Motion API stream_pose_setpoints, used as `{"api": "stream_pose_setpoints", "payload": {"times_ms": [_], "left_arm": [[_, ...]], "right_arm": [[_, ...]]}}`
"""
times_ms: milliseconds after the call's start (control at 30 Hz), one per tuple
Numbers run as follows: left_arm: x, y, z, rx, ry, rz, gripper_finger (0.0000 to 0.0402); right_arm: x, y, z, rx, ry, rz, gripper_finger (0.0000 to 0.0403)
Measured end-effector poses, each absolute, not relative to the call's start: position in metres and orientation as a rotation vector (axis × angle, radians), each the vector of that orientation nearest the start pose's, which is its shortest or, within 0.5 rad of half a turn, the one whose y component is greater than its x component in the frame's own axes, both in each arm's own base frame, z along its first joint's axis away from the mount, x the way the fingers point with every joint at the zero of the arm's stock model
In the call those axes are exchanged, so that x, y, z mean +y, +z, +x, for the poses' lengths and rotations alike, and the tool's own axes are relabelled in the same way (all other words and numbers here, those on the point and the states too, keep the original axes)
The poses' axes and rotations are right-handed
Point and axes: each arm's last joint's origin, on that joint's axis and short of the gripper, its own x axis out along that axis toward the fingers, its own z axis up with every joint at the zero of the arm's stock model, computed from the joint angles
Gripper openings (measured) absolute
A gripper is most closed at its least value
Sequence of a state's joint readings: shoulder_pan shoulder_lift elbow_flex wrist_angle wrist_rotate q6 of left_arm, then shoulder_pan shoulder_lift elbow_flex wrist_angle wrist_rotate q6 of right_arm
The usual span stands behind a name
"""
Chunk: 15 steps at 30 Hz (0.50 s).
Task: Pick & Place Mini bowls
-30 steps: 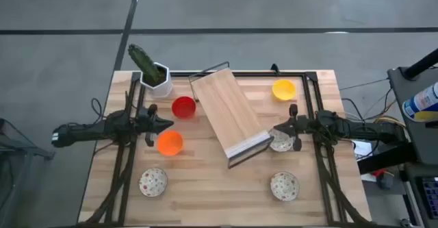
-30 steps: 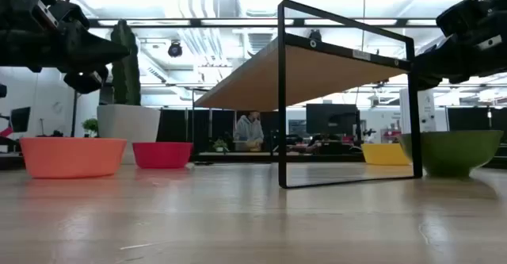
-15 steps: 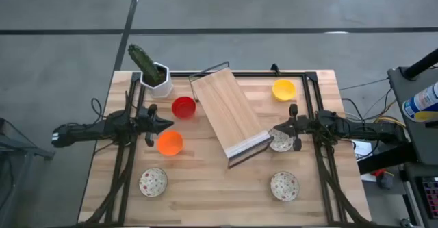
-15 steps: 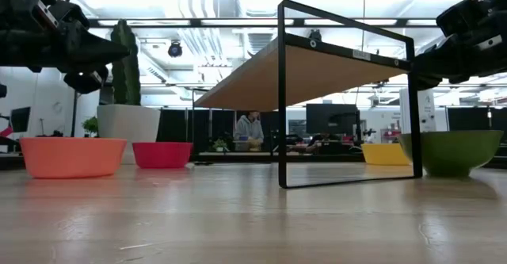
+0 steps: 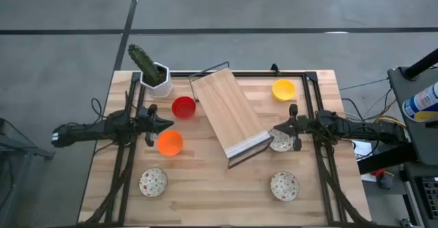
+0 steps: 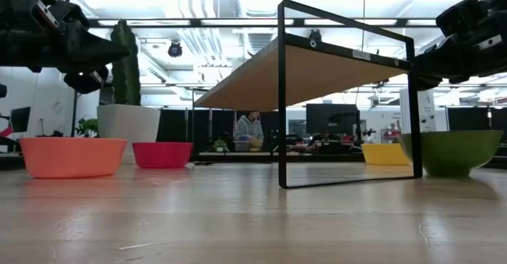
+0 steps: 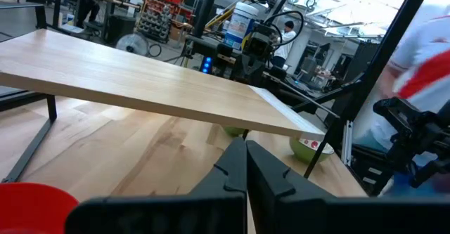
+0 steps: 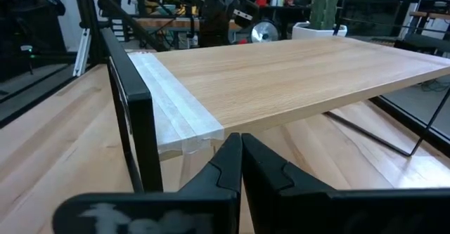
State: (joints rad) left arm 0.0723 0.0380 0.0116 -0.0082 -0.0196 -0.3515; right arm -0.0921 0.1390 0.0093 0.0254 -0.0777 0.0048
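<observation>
Orange bowl [image 5: 170, 143], near the bench's left edge, lies just beside the left end effector [image 5: 166, 124], fingers pressed together; a speckled bowl [image 5: 280, 142] sits right under the right end effector [image 5: 277, 132], likewise closed and empty.

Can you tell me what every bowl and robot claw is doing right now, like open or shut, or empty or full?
Left claw: shut, empty, above the table.
Right claw: shut, empty, over a speckled bowl.
Red bowl: upright, empty.
Orange bowl: upright, empty.
Yellow bowl: upright, empty.
Front-left speckled bowl: upright, empty.
Front-right speckled bowl: upright, empty.
Wooden shelf: standing, nothing on top.
Cactus pot: upright.
</observation>
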Motion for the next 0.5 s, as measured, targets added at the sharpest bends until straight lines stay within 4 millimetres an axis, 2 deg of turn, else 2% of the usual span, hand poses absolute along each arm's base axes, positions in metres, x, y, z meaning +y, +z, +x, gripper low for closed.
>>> {"api": "stream_pose_setpoints", "payload": {"times_ms": [500], "left_arm": [[0.0078, 0.1637, 0.0990, 0.018, 0.097, -0.352, 0.0000]], "right_arm": [[-0.0074, 0.1579, 0.1051, 0.104, -0.014, 0.010, 0.0009]]}}
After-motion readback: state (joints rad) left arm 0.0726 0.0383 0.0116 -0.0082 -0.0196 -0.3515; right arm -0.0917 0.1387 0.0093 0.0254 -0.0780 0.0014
